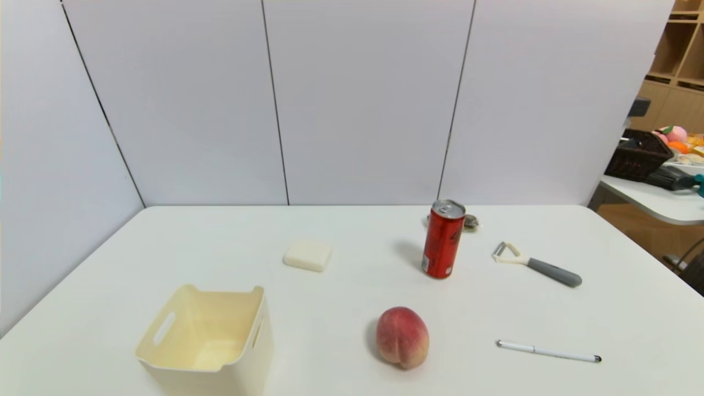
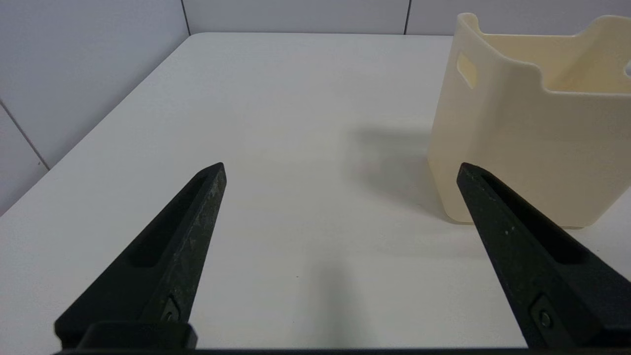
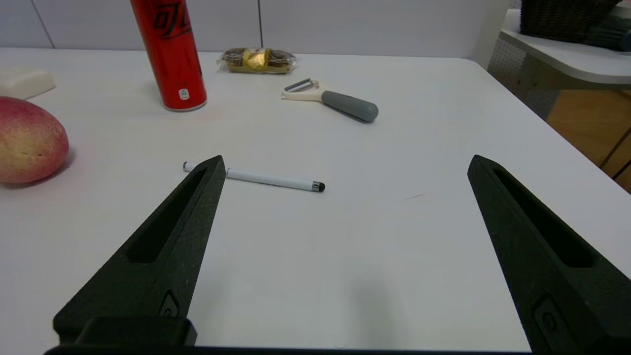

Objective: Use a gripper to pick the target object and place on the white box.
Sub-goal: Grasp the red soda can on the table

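While the red drink can (image 1: 443, 240) is standing upright at one o'clock on the white table (image 1: 341, 324), taking twelve as the far edge in the head view, both grippers are hovering at the near side. The right gripper (image 3: 347, 158) is hanging toward five o'clock, its two black fingers spreading wide apart, with open space lying between them. The left gripper (image 2: 341, 165) is waiting toward eight o'clock, near the cream-white box (image 1: 250, 357), and its fingers are also spreading wide.

The box is sitting at eight o'clock, its open top facing up and its slot handles showing. The can is keeping its silver top upward, its dark lettering showing on the red side. A wrapped snack (image 3: 257, 60) is lying just beyond the can. The small white block (image 1: 308, 255) is resting at eleven o'clock, and the peeler (image 1: 553, 272) is lying at two, its grey handle pointing toward four. The peach (image 1: 402, 337) is sitting near five o'clock, while the white pen (image 1: 549, 351) is lying at four, its black tip pointing toward the three-to-four side.
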